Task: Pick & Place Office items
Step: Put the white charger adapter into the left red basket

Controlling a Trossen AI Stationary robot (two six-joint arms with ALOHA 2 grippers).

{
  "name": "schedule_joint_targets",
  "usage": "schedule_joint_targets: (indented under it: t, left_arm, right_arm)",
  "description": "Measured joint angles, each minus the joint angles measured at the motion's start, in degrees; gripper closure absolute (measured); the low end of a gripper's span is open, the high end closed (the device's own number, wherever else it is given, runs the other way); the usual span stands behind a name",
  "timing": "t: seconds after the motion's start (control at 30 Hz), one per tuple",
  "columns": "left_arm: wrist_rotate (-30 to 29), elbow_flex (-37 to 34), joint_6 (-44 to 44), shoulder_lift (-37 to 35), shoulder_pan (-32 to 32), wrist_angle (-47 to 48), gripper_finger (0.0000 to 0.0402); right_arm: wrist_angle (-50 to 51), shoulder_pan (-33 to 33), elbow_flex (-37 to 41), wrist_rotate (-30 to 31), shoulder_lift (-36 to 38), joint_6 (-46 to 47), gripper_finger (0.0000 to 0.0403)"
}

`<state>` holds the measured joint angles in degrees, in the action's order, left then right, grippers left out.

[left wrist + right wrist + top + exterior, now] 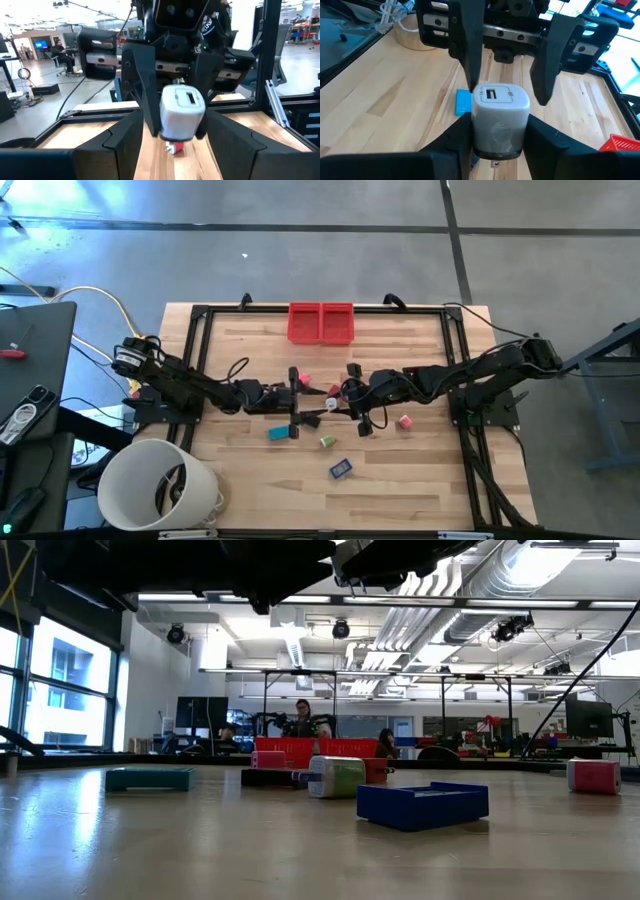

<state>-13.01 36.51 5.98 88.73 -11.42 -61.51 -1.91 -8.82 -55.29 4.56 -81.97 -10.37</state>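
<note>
white charger (500, 119) pinched in right claw (499, 134) | left claw (507, 60) spread around its top

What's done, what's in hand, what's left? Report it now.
Done: nothing obvious; no piece shows in the red bins.
In hand: the right gripper clamps the white piece mid-table. The left gripper is open around it, apparently a handover.
Left: the teal piece, green piece, dark blue piece and pink piece lie on the table, among others.
</note>
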Motion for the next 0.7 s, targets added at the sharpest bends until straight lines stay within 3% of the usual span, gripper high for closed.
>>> schedule_joint_targets:
  t: [0.33,0.53,0.7]
  left_arm:
    - [1.2,3.3,1.8,3.9,0.0,0.8,0.0195]
    - [1.3,4.8,1.8,4.8,0.0,0.7,0.0195]
    - [1.6,4.8,2.7,4.8,0.1,0.2,0.0195]
  right_arm:
    - [0.9,0.0,0.1,0.3,0.0,0.0,0.0281]
    - [1.4,0.0,0.1,1.0,0.0,0.1,0.0263]
    - [1.2,0.0,0.1,0.7,0.0,-0.2,0.0280]
